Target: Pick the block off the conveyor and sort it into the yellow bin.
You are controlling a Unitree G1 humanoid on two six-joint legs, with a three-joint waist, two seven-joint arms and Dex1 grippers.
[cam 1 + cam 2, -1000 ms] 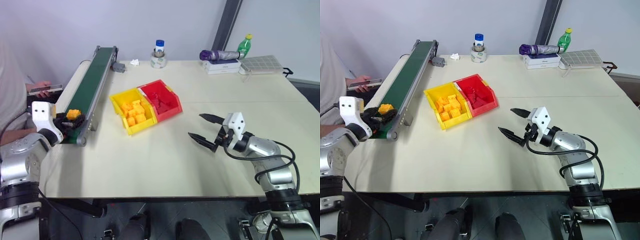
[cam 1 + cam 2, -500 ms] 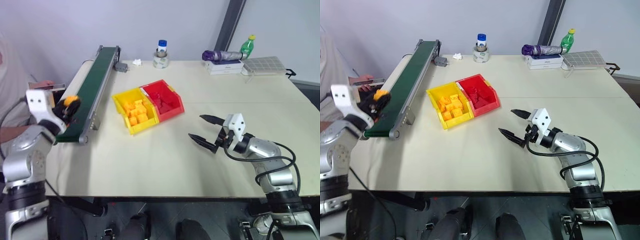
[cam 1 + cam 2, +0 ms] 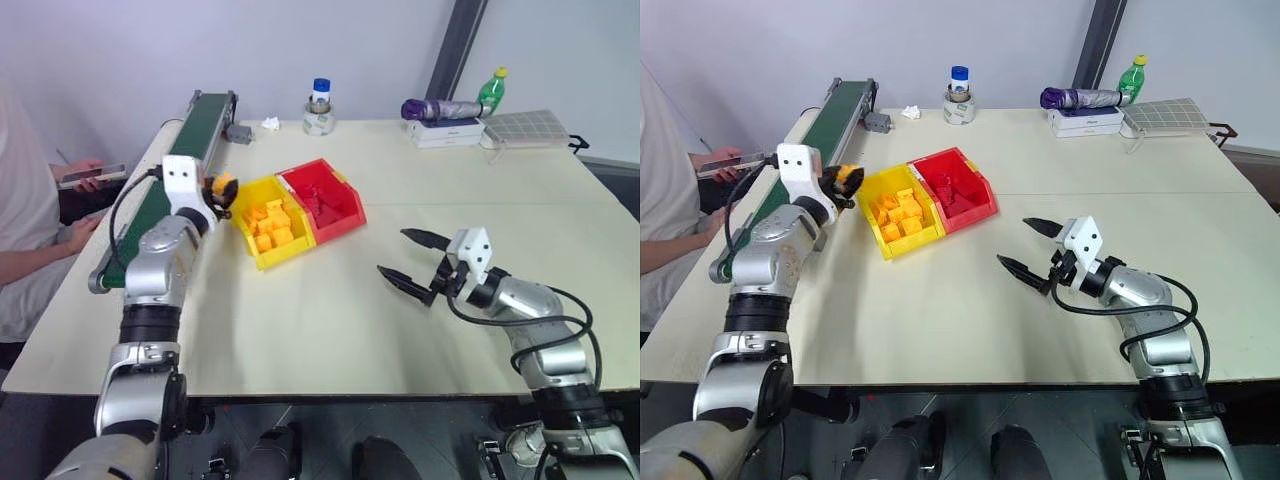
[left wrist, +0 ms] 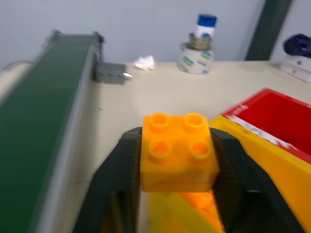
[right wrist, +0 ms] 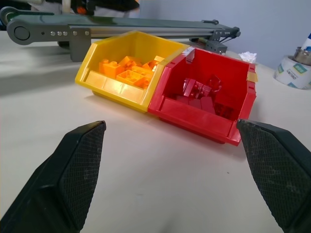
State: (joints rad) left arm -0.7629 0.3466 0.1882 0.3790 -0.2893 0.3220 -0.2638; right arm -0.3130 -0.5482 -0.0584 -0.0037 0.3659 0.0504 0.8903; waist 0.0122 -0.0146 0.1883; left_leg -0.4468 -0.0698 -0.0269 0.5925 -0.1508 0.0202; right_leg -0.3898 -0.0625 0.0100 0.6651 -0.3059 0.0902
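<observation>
Both arms wear silver-grey metal shells, rounded at the joints, with darker black bands between the segments. Each wrist ends in a white boxy housing. A thin black cable loops loose along either forearm. The left claw (image 4: 176,194) has two broad black fingers with smooth curved backs; the right claw (image 5: 177,170) has black tapering fingers (image 5: 77,165) with a fine cross-hatched grip texture on their inner faces

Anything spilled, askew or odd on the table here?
Nothing stands out. The block sits squarely in the left gripper beside the yellow bin; yellow and red blocks lie inside their own bins.
</observation>
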